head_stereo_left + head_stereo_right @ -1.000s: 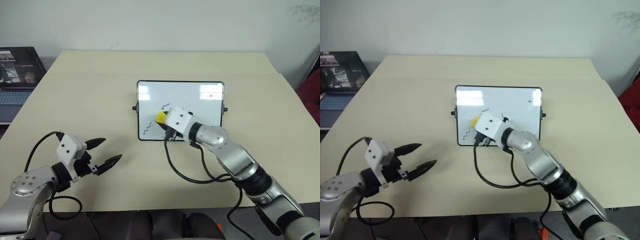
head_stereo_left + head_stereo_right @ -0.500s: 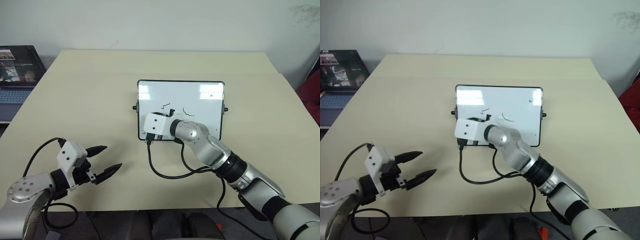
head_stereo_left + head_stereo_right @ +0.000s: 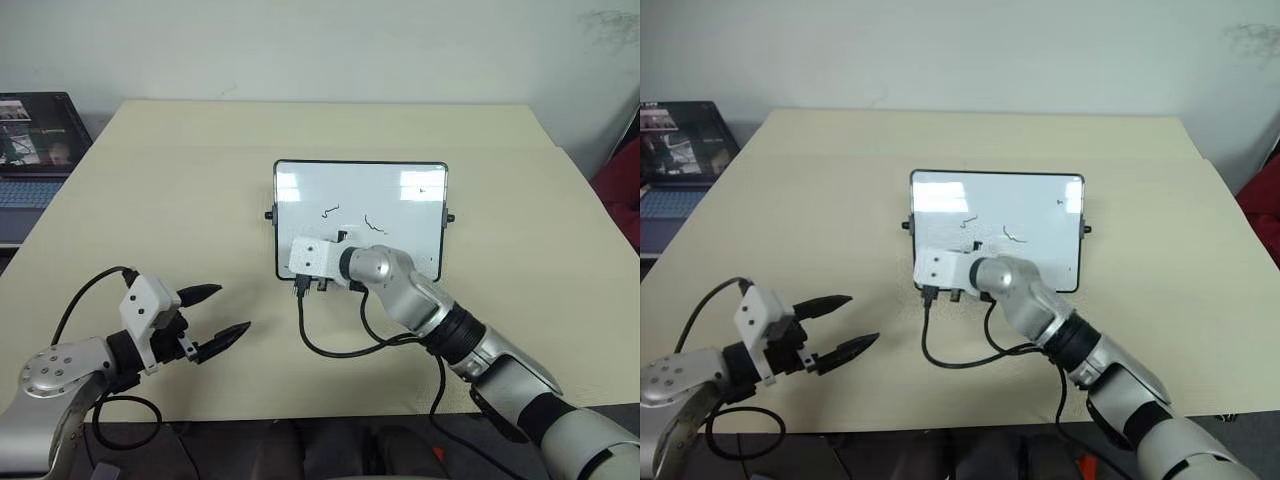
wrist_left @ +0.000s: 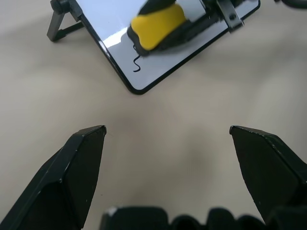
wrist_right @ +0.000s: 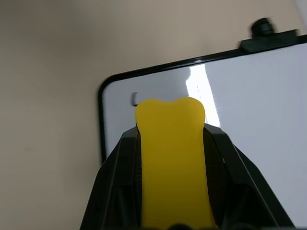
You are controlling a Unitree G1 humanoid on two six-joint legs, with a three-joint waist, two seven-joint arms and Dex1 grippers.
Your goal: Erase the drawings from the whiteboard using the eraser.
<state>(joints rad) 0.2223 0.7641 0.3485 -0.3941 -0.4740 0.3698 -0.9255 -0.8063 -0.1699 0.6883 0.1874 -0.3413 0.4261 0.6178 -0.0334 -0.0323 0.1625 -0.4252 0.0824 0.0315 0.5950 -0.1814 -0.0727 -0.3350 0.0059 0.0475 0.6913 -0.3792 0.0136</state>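
The right gripper [image 5: 170, 143] pinches the yellow eraser [image 5: 171, 158] against the whiteboard's [image 3: 395, 195] 7 o'clock corner. The left gripper [image 3: 222, 313], fingers spread, hovers over the table [image 3: 180, 200] at 8 o'clock.

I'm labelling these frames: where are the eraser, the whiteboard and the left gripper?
eraser [image 5: 172, 158], right wrist view, middle of its yellow top.
whiteboard [image 3: 390, 195], left eye view, bare white surface.
left gripper [image 3: 217, 314], left eye view, midway between its fingertips.
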